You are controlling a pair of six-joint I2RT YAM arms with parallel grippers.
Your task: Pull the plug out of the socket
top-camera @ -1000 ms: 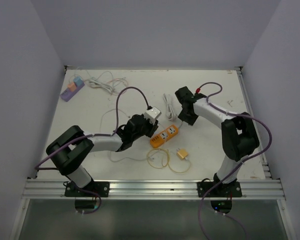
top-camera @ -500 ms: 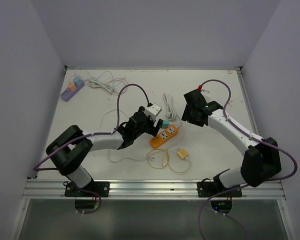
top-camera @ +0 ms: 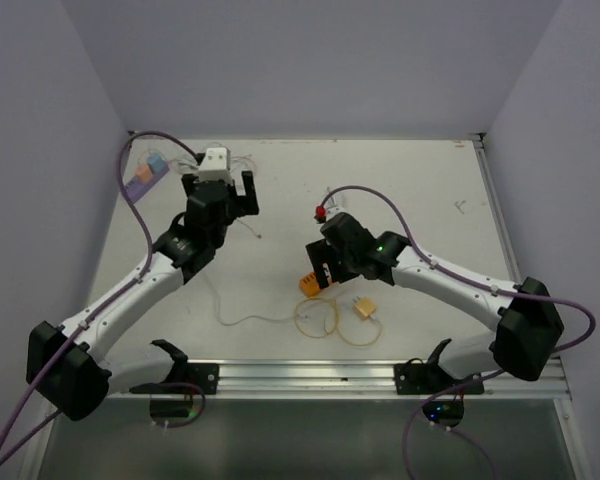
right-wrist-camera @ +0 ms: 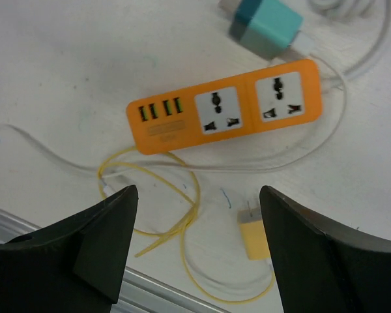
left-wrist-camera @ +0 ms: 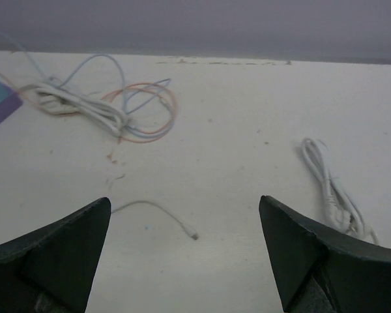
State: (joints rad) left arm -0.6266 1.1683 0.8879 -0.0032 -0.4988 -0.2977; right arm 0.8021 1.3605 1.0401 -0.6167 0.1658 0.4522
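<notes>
White table (top-camera: 430, 180), near-edge middle: orange socket strip (right-wrist-camera: 225, 114) shows both sockets bare, teal plug (right-wrist-camera: 267, 26) lying just beside it. right gripper (right-wrist-camera: 197, 195) hovers released above; left gripper (left-wrist-camera: 184, 202) released, toward far-left corner. Pull looks done; next, right gripper goes down and closes by the cord at the strip's near left.

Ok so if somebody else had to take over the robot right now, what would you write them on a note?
Left pincer: open, empty, out over the far left of the table, away from the job.
Right pincer: open, empty, hovering above the orange power strip.
Teal plug: lying on the table beside the strip, not in it. Both sockets look empty.
Done: the plug is off the socket.
Left: probably parking the left arm, and closing the right pincer by the cord at the strip's near left.
</notes>
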